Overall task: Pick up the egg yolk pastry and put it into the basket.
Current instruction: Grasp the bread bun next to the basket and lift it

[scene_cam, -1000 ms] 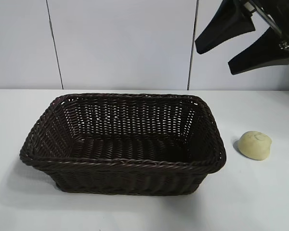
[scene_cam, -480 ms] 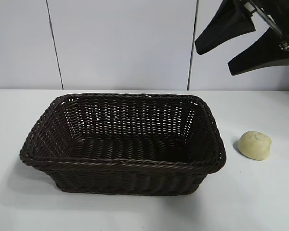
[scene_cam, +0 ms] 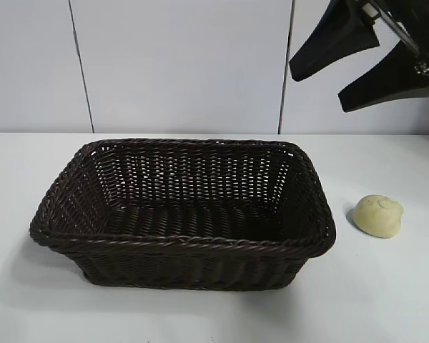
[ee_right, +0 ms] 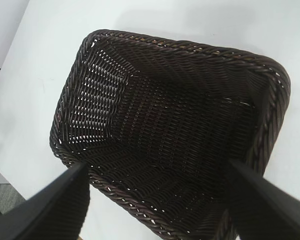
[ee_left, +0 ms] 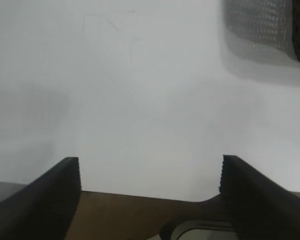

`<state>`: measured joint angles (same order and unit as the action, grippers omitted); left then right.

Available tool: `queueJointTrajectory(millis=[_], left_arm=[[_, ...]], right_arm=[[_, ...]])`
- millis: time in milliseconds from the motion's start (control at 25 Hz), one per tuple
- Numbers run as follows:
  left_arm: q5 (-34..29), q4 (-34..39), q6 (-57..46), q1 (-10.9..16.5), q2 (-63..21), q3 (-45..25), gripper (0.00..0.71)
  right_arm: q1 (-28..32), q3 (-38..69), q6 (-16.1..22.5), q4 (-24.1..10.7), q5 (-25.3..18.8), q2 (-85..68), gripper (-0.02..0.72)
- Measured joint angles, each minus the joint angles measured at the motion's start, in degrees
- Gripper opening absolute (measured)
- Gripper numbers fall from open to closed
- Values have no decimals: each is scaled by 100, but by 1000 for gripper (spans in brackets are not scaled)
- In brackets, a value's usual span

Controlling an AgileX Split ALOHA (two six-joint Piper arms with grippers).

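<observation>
The egg yolk pastry (scene_cam: 378,216), a pale yellow dome, sits on the white table to the right of the basket (scene_cam: 186,243), apart from it. The dark brown wicker basket holds nothing. My right gripper (scene_cam: 317,87) hangs high at the upper right, open, above and behind the pastry. In its wrist view the right gripper (ee_right: 157,167) looks down into the basket (ee_right: 180,47); the pastry is outside that view. My left gripper (ee_left: 149,165) stands open over bare table, with a corner of the basket (ee_left: 260,25) far off. The exterior view does not show the left arm.
A white panelled wall (scene_cam: 179,64) stands behind the table. White tabletop (scene_cam: 386,286) surrounds the pastry on all sides. In the left wrist view the table's near edge (ee_left: 140,192) borders a brown surface below.
</observation>
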<state>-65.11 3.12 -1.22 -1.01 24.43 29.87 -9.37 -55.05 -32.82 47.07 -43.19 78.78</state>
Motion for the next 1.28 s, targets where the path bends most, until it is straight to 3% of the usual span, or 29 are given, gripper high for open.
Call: queueJointTrajectory(millis=[720,960,1080,1280], left_arm=[[126,-23,0,0,-495,-218,561],[120,-18,0,0,-1843,-218,561],[86,-18,0,0,-2471,-210,561],[69,-5,-11,0,-2514,-207,561]], right_arm=[[0,0,0,0,112,0,540],[0,0,2,0,131,0,540],[0,0,185,0,125,0,540],[0,-7,634,-111,120,0,540]])
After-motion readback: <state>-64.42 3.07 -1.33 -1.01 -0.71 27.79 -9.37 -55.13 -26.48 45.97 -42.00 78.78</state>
